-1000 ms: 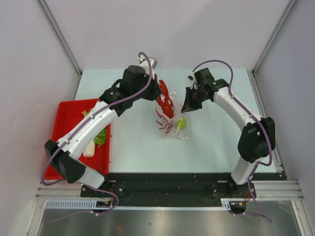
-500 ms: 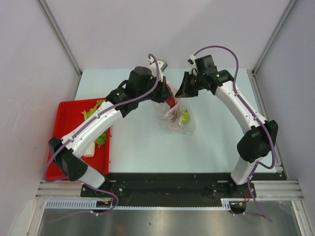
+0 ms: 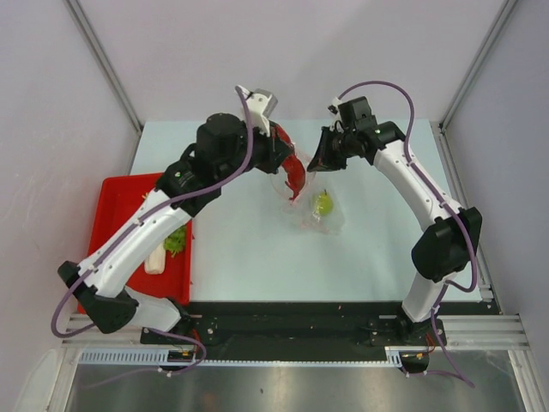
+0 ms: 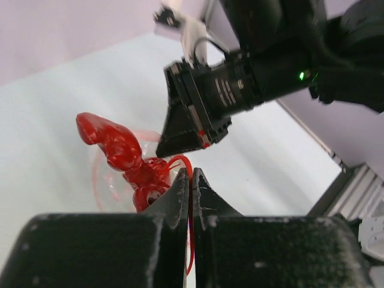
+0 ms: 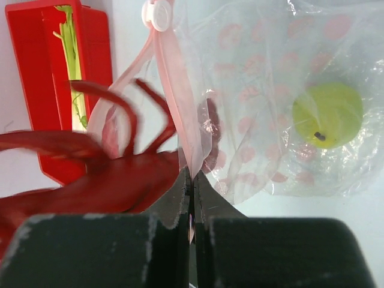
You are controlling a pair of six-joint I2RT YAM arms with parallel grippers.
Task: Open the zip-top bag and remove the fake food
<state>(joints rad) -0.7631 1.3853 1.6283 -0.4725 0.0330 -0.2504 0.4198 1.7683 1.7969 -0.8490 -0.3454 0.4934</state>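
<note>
**Q:** What lies closest to the arm bases?

**A:** On the left, a red tray (image 3: pixel 116 193) holding a pale stalk vegetable (image 3: pixel 155 260) with green leaves. It sits well apart from the work in the middle of the table (image 3: pixel 240 240)

**Q:** Where is the bag?

**A:** Farther back, near the table's middle. The bag (image 3: pixel 319 221) is clear and crinkly with pink spots. Its body is slumped on the table and its mouth is lifted. A yellow-green pear (image 3: pixel 322 203) lies inside, low in the bag

**Q:** And what are the two grippers holding?

**A:** Just beyond the pear, a red lobster (image 3: pixel 294 174) hangs at the bag's mouth. The left gripper (image 4: pixel 191 178) is pinched tight on one of its thin red feelers. The right gripper (image 5: pixel 191 174) is clamped on the pink zip edge and holds the mouth up. I cannot tell whether the lobster's tail has cleared the rim

**Q:** How should this pull be done well?

**A:** My judgement is slowly and straight up out of the mouth. A feeler is a thin, springy hold that could slip, and the legs could snag the plastic. The right gripper should hold the zip edge steady so the bag does not ride up with the lobster and spill the pear. Once the lobster is free, it can be carried toward the tray
</note>
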